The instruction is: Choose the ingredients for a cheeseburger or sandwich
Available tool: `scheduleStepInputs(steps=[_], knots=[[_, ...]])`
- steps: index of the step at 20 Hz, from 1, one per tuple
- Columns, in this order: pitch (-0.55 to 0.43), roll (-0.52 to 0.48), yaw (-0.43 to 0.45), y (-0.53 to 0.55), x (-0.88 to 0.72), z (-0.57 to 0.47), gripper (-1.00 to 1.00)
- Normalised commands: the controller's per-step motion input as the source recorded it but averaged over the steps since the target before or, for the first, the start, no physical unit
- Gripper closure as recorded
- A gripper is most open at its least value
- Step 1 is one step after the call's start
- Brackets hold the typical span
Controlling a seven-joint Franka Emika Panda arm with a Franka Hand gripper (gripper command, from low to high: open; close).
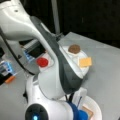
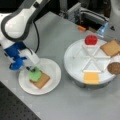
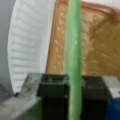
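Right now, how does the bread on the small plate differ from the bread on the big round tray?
The bread on the plate lies on a plain white plate; the bread on the tray sits in a wedge compartment of the divided tray.
The plate bread has green lettuce over it, gripped by the claw; the tray bread is bare.
The plate bread is partly covered; the tray bread shows whole.
Both are flat tan squares.
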Motion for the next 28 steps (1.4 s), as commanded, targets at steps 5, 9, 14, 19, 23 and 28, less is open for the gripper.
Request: scheduleStepInputs(steps=[5,9,14,19,23,28], knots=[[-0.047,-0.208,0.039,0.12,-0.09,-0.03,-1.00],[-0.051,-0.215,0.040,0.09,-0.08,-0.03,-1.00],[-0.053,-0.213,0.044,0.05,-0.09,-0.03,-1.00],[-0.046,-0.205,0.053,0.01,-0.11,-0.01,-1.00],[-0.034,-0.207,0.072,0.02,-0.15,0.06,-1.00],[-0.005,-0.224,0.067,0.12,-0.29,0.19,-1.00]])
